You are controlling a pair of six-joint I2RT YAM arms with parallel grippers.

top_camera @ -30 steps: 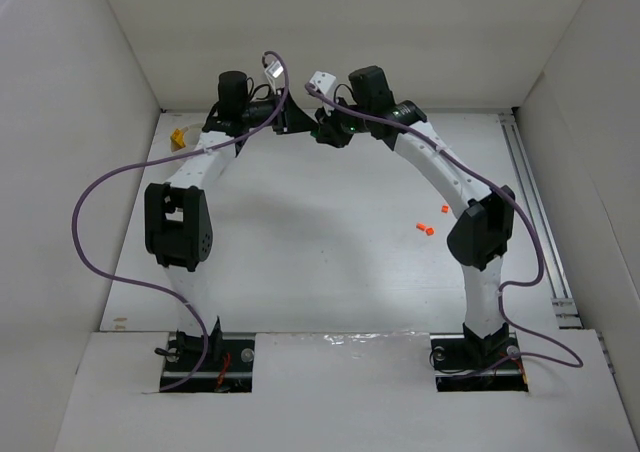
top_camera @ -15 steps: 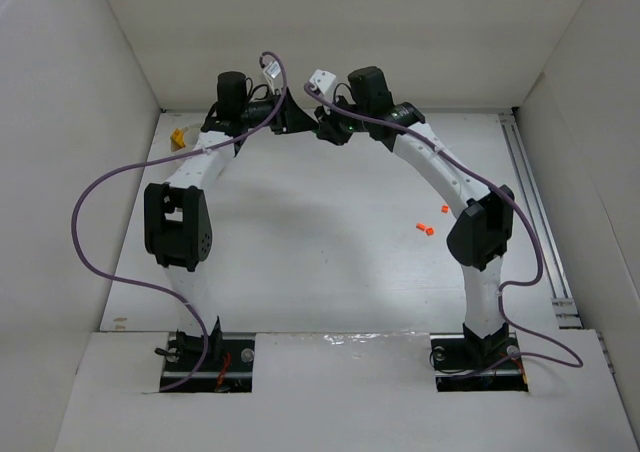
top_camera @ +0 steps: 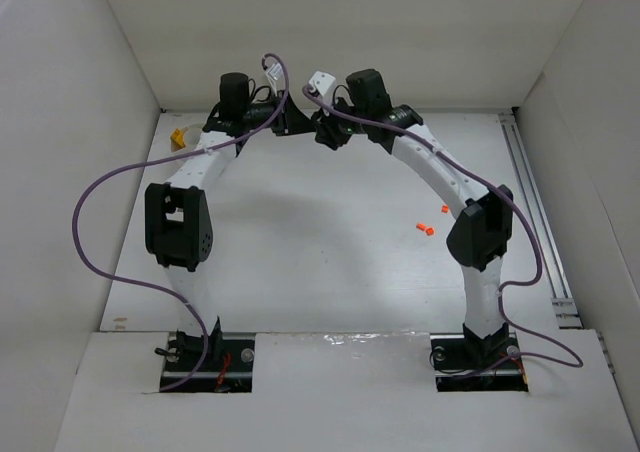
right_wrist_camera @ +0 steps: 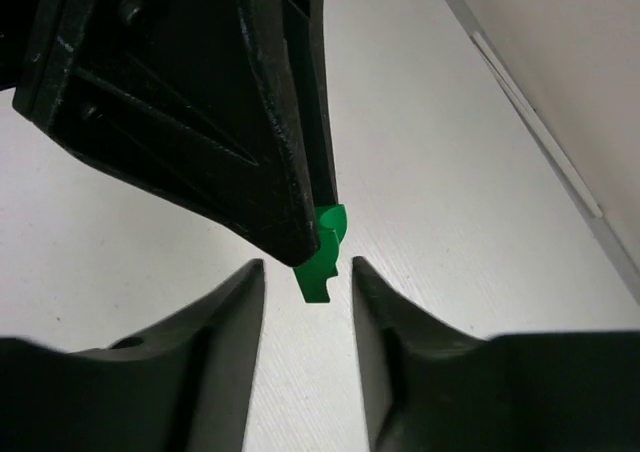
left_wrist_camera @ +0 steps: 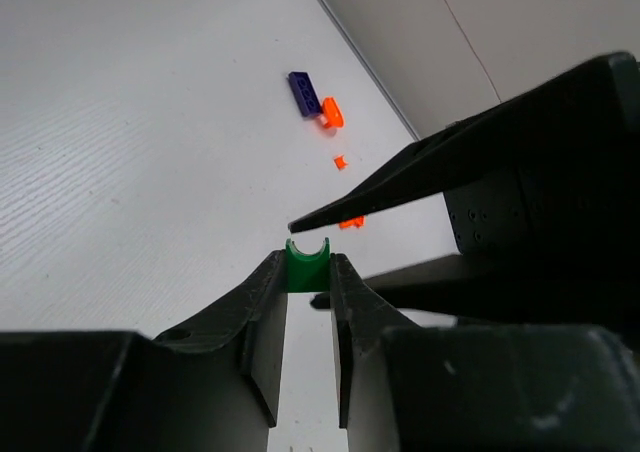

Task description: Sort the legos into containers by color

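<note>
A small green lego (left_wrist_camera: 308, 264) is pinched between the fingertips of my left gripper (left_wrist_camera: 308, 272), which is shut on it above the table. In the right wrist view the same green lego (right_wrist_camera: 322, 262) sticks out of the left gripper's black tips. It hangs between the spread fingers of my right gripper (right_wrist_camera: 307, 272), which is open and not touching it. From above, the left gripper (top_camera: 300, 122) and right gripper (top_camera: 322, 132) meet tip to tip at the far middle of the table. The containers are partly hidden behind the left arm.
Two orange legos (top_camera: 426, 230) (top_camera: 445, 209) lie on the table near the right arm's elbow. A yellow piece (top_camera: 180, 138) sits at the far left corner. The left wrist view shows a dark blue lego (left_wrist_camera: 303, 93) beside an orange one (left_wrist_camera: 331, 112) near the back wall.
The right gripper has shifted slightly left toward the left gripper. The green spot seen earlier by the right gripper no longer shows from above. The arms otherwise hold their places.
</note>
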